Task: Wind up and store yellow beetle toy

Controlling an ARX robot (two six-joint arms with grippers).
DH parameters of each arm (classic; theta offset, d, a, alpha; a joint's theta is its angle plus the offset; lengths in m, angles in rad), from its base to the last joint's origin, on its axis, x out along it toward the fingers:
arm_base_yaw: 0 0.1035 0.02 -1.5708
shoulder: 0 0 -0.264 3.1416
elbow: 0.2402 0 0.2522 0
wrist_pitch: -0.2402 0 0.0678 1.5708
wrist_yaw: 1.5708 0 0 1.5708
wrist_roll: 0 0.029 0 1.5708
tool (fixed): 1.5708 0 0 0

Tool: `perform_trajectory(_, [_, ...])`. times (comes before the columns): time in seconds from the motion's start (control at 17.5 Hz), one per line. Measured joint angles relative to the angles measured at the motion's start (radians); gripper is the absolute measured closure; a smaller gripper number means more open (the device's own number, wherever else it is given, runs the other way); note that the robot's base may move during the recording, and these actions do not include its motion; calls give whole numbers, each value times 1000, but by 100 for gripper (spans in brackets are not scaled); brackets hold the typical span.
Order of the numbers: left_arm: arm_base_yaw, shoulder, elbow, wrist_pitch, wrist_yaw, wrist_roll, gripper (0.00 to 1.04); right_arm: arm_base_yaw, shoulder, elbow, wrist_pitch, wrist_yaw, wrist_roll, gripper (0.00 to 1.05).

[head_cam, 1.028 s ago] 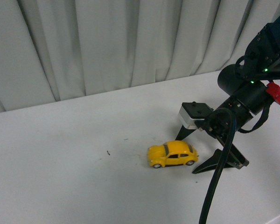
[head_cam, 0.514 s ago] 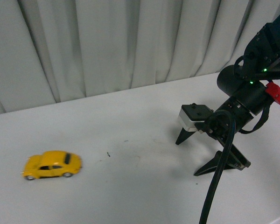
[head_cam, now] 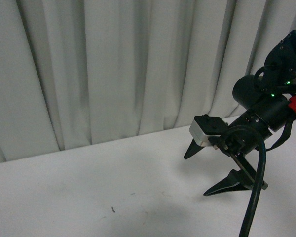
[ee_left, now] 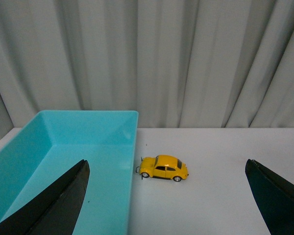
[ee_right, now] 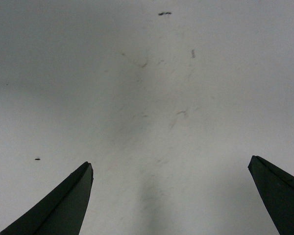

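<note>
The yellow beetle toy [ee_left: 164, 169] shows only in the left wrist view. It stands on its four wheels on the white table [head_cam: 64, 197], side on to the camera. One end of it is right by the outer wall of a blue bin [ee_left: 88, 128] — so close that I cannot tell if they touch. The toy is outside the bin, and no toy shows in the part of the bin that can be seen.

The left tool [ee_left: 166, 162] hangs well back from the toy. Its two black fingers [ee_left: 59, 205] are spread wide, with nothing between them. The toy and the bin's wall show in the gap.

In the front view the right tool [head_cam: 196, 175] sits at about 4 o'clock, just above the table. Its fingers [head_cam: 227, 185] are spread wide too, and they pinch nothing. A thick black cable [head_cam: 254, 197] runs down from the right arm [head_cam: 266, 101]. The right wrist view shows only bare table with a few small dark specks [ee_right: 164, 13] — nothing else lies under that tool.

A pale curtain [head_cam: 89, 69] hangs behind the table, from 9 o'clock across to 3 o'clock.
</note>
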Motion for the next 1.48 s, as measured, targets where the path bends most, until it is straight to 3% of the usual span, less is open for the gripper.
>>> perform_trajectory(0.29, [0, 0, 0, 0, 0, 0, 7, 0, -93, 58, 15, -24, 0, 7])
perform_trajectory(0.34, [0, 0, 0, 0, 0, 0, 7, 15, -120, -16, 251, 46, 87, 10])
perform_trajectory(0.4, [0, 0, 0, 0, 0, 0, 7, 38, -163, -147, 561, 218, 226, 17])
perform_trajectory(0.51, [0, 0, 0, 0, 1, 0, 7, 96, -253, -458, 1070, 459, 642, 33])
perform_trajectory(0.63, [0, 0, 0, 0, 0, 0, 7, 165, -372, -752, 1580, 628, 1169, 55])
perform_trajectory(0.74, [0, 0, 0, 0, 0, 0, 7, 197, -561, -935, 1876, 685, 1533, 78])
perform_trajectory(0.86, [0, 0, 0, 0, 0, 0, 7, 241, -649, -1059, 1856, 729, 1677, 103])
perform_trajectory(1.14, [0, 0, 0, 0, -1, 0, 7, 241, -851, -1173, 1792, 731, 1724, 103])
perform_trajectory(1.48, [0, 0, 0, 0, 0, 0, 7, 241, -1137, -1283, 1598, 734, 1727, 103])
